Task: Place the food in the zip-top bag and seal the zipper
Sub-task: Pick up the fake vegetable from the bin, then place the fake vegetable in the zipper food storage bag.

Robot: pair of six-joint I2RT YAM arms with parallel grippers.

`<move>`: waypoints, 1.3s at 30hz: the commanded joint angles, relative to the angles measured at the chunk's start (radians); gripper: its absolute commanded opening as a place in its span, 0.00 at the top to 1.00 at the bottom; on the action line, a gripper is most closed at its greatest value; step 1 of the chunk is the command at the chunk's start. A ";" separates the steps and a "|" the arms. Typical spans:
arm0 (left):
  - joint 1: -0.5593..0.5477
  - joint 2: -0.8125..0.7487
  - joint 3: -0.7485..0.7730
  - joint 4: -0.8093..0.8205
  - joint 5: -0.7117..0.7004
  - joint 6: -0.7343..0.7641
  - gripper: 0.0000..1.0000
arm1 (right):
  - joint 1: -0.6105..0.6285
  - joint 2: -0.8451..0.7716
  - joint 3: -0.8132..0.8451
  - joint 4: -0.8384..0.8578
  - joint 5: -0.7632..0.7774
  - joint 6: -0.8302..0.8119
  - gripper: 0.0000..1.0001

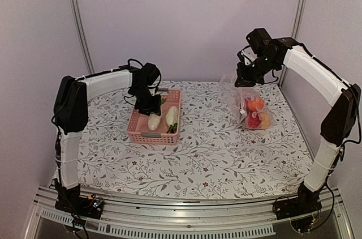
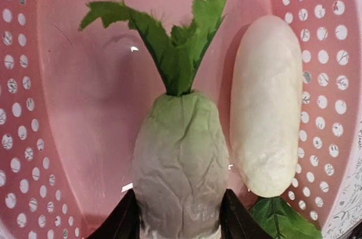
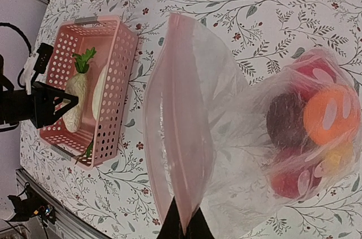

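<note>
From above, a pink plastic basket with holes (image 1: 139, 131) sits left of the middle on the flowery tablecloth (image 1: 209, 159). Two white toy radishes (image 1: 170, 116) lie in it, and the left claw (image 1: 148, 107) reaches down into it. At the upper right, the right claw (image 1: 244, 80) holds up the top of a clear crinkly plastic bag (image 1: 237, 98). Red, orange and yellow round toy foods (image 1: 257, 117) sit at the bag's bottom.

The left wrist view is close up. The left claw's black fingers (image 2: 121, 222) press on both sides of the leafy radish (image 2: 181, 159), low in the middle. The other radish (image 2: 266, 109) lies just beside it on the right.

In the right wrist view, the right claw is at the bottom edge. It pinches the bag at its pale pink zipper strip (image 3: 169, 92). The bag's mouth gapes open. Only this view shows a dark purple piece (image 3: 285, 120) inside the bag, at the right.
</note>
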 commanded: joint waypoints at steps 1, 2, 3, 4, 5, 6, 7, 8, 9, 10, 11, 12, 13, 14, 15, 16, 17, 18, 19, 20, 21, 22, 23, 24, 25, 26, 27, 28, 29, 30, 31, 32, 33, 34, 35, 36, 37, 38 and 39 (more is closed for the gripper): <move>-0.005 -0.116 0.089 -0.029 0.022 -0.001 0.62 | 0.037 -0.033 0.019 0.021 -0.030 0.019 1.00; -0.005 -0.130 0.106 -0.021 0.038 -0.006 0.62 | 0.044 -0.029 0.026 0.021 -0.034 0.022 1.00; -0.006 -0.145 0.122 -0.005 0.071 -0.010 0.63 | 0.051 -0.022 0.031 0.021 -0.036 0.027 1.00; -0.007 -0.165 0.124 0.027 0.100 -0.017 0.64 | 0.058 -0.018 0.038 0.023 -0.041 0.030 1.00; -0.007 -0.184 0.124 0.065 0.128 -0.028 0.65 | 0.065 -0.014 0.043 0.025 -0.044 0.034 1.00; -0.008 -0.209 0.118 0.109 0.160 -0.043 0.65 | 0.072 -0.011 0.050 0.026 -0.049 0.037 1.00; -0.009 -0.232 0.106 0.164 0.188 -0.062 0.66 | 0.079 -0.004 0.058 0.024 -0.052 0.040 1.00; -0.012 -0.258 0.090 0.220 0.215 -0.087 0.66 | 0.086 0.001 0.068 0.022 -0.056 0.042 1.00; -0.014 -0.285 0.071 0.292 0.240 -0.106 0.67 | 0.092 0.007 0.080 0.019 -0.056 0.042 1.00; -0.019 -0.309 0.048 0.362 0.256 -0.124 0.67 | 0.097 0.016 0.091 0.016 -0.057 0.044 1.00; -0.026 -0.335 0.026 0.431 0.267 -0.136 0.67 | 0.102 0.020 0.100 0.013 -0.061 0.045 1.00; -0.035 -0.357 0.000 0.528 0.277 -0.145 0.68 | 0.104 0.026 0.109 0.011 -0.065 0.046 1.00; -0.043 -0.376 -0.024 0.598 0.286 -0.150 0.68 | 0.107 0.028 0.116 0.010 -0.071 0.049 1.00; -0.053 -0.392 -0.044 0.659 0.294 -0.154 0.69 | 0.110 0.032 0.122 0.011 -0.077 0.052 1.00; -0.062 -0.405 -0.061 0.715 0.295 -0.158 0.69 | 0.114 0.034 0.128 0.009 -0.081 0.054 1.00; -0.071 -0.414 -0.075 0.763 0.297 -0.162 0.69 | 0.115 0.036 0.134 0.008 -0.085 0.056 1.00; -0.082 -0.418 -0.087 0.809 0.302 -0.167 0.69 | 0.118 0.040 0.140 0.007 -0.087 0.057 1.00; -0.091 -0.419 -0.096 0.850 0.306 -0.173 0.70 | 0.120 0.042 0.146 0.004 -0.090 0.057 1.00; -0.103 -0.418 -0.101 0.886 0.311 -0.175 0.70 | 0.122 0.045 0.151 0.002 -0.095 0.059 1.00; -0.116 -0.413 -0.102 0.927 0.315 -0.176 0.70 | 0.123 0.047 0.154 0.002 -0.099 0.059 1.00; -0.130 -0.405 -0.101 0.953 0.317 -0.172 0.70 | 0.123 0.046 0.157 0.001 -0.104 0.062 1.00; -0.144 -0.397 -0.100 0.973 0.319 -0.165 0.70 | 0.125 0.047 0.158 0.002 -0.108 0.063 1.00; -0.160 -0.384 -0.095 0.989 0.322 -0.161 0.70 | 0.125 0.046 0.162 0.003 -0.113 0.066 1.00; -0.173 -0.371 -0.092 1.004 0.326 -0.159 0.70 | 0.125 0.046 0.165 0.003 -0.119 0.070 1.00; -0.186 -0.360 -0.088 1.016 0.328 -0.158 0.70 | 0.125 0.046 0.168 0.005 -0.124 0.073 1.00; -0.198 -0.349 -0.086 1.025 0.328 -0.155 0.70 | 0.125 0.047 0.170 0.005 -0.128 0.075 1.00; -0.213 -0.338 -0.085 1.036 0.329 -0.154 0.70 | 0.125 0.046 0.173 0.005 -0.133 0.078 1.00; -0.226 -0.330 -0.086 1.046 0.328 -0.153 0.70 | 0.125 0.046 0.177 0.005 -0.136 0.081 1.00; -0.238 -0.318 -0.085 1.054 0.328 -0.152 0.70 | 0.125 0.045 0.180 0.005 -0.140 0.083 1.00; -0.250 -0.309 -0.083 1.060 0.329 -0.150 0.70 | 0.125 0.044 0.185 0.003 -0.142 0.085 1.00; -0.259 -0.300 -0.080 1.063 0.329 -0.147 0.70 | 0.126 0.044 0.189 0.000 -0.144 0.088 1.00; -0.268 -0.292 -0.079 1.064 0.326 -0.144 0.70 | 0.125 0.043 0.191 -0.003 -0.146 0.088 1.00; -0.276 -0.285 -0.079 1.065 0.321 -0.140 0.70 | 0.125 0.042 0.192 -0.003 -0.146 0.091 1.00; -0.281 -0.279 -0.079 1.066 0.319 -0.138 0.70 | 0.125 0.039 0.190 -0.006 -0.147 0.090 1.00; -0.286 -0.274 -0.080 1.064 0.316 -0.133 0.69 | 0.125 0.037 0.190 -0.006 -0.147 0.092 1.00; -0.289 -0.271 -0.085 1.064 0.310 -0.131 0.69 | 0.125 0.033 0.190 -0.008 -0.150 0.094 1.00; -0.291 -0.269 -0.094 1.066 0.300 -0.129 0.69 | 0.125 0.033 0.189 -0.008 -0.153 0.094 1.00; -0.293 -0.269 -0.107 1.071 0.288 -0.131 0.67 | 0.125 0.030 0.187 -0.007 -0.156 0.097 1.00; -0.296 -0.270 -0.121 1.078 0.277 -0.134 0.66 | 0.125 0.028 0.186 -0.004 -0.159 0.099 1.00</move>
